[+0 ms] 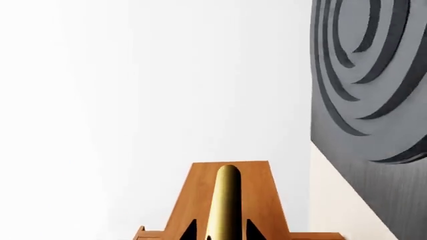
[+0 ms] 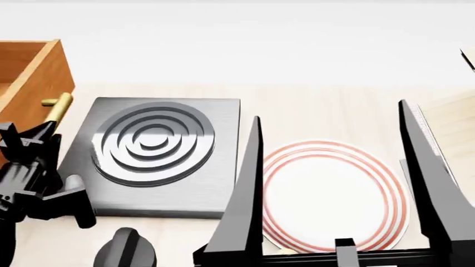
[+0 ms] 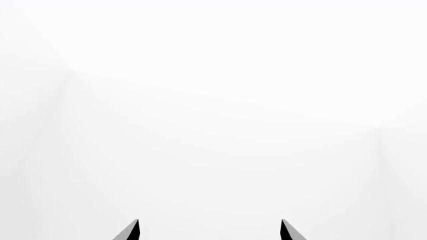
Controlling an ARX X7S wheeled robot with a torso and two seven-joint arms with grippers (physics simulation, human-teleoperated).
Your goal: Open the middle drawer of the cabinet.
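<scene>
Pulling step in hand | left tool (image 1: 219, 235) fingers flank brass handle (image 1: 227, 200) of middle drawer (image 2: 33, 72), apparently clamped | drawer juts out at worktop's (image 2: 312, 105) far left | right tool (image 3: 208, 232) spread apart, idle | next: straight outward draw, likely.

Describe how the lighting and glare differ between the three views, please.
Head view: even light, no bright sheen on the ringed grey plate. Left wrist view: the brass handle has a soft highlight against a washed-out white background. Right wrist view: almost wholly white, only the right gripper tips visible.

One plate (image 2: 332, 194), one drawer (image 2: 33, 72)
</scene>
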